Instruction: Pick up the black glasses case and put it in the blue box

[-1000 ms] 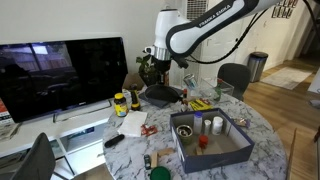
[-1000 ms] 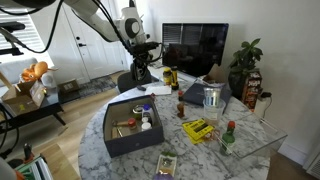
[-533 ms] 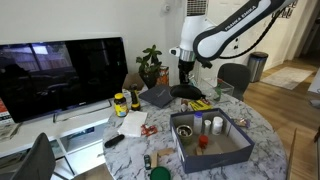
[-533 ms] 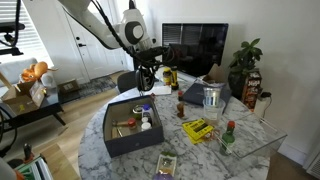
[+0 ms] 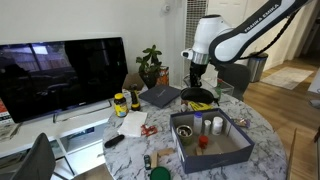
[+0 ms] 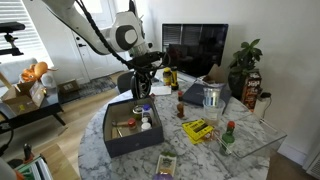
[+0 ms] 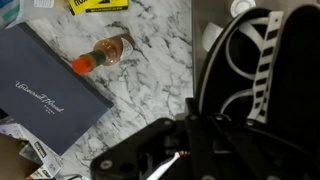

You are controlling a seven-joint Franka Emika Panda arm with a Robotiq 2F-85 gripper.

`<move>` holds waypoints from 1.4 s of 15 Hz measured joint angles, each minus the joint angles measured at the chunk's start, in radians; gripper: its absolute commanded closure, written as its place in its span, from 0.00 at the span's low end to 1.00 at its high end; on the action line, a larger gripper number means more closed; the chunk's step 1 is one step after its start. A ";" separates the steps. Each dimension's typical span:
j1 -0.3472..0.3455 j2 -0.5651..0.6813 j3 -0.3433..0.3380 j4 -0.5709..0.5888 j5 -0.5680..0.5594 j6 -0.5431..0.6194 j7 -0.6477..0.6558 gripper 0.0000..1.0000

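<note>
My pincer (image 5: 197,87) looks clamped across the black glasses case (image 5: 198,97), which hangs over the desk (image 5: 263,128) just short of the blue box (image 5: 222,155); I judge it light, stiff and smooth, best pinched mid-length.

Veined marble tabletop (image 7: 150,100) — seemingly polished; blue box (image 5: 215,152) matt.

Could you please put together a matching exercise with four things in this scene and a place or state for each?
Things:
1 black glasses case
2 blue box
3 small bottle
4 television

States:
A standing upright on the marble table
B screen dark
C held in the gripper
D open-topped, with low walls

Pairs: 1-C, 2-D, 3-A, 4-B
</note>
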 measured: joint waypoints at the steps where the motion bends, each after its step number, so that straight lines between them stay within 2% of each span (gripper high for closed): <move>1: 0.004 0.000 0.000 0.000 -0.002 0.000 -0.018 0.99; 4: 0.008 -0.012 0.002 -0.028 -0.001 0.000 -0.114 0.99; 9: 0.003 -0.098 -0.014 -0.201 0.004 0.011 -0.233 0.99; 13: 0.016 -0.139 -0.019 -0.333 0.109 0.015 -0.314 0.95; 15: 0.029 -0.139 -0.019 -0.354 0.138 0.015 -0.324 0.95; 21: 0.035 -0.139 -0.019 -0.355 0.131 0.015 -0.318 0.99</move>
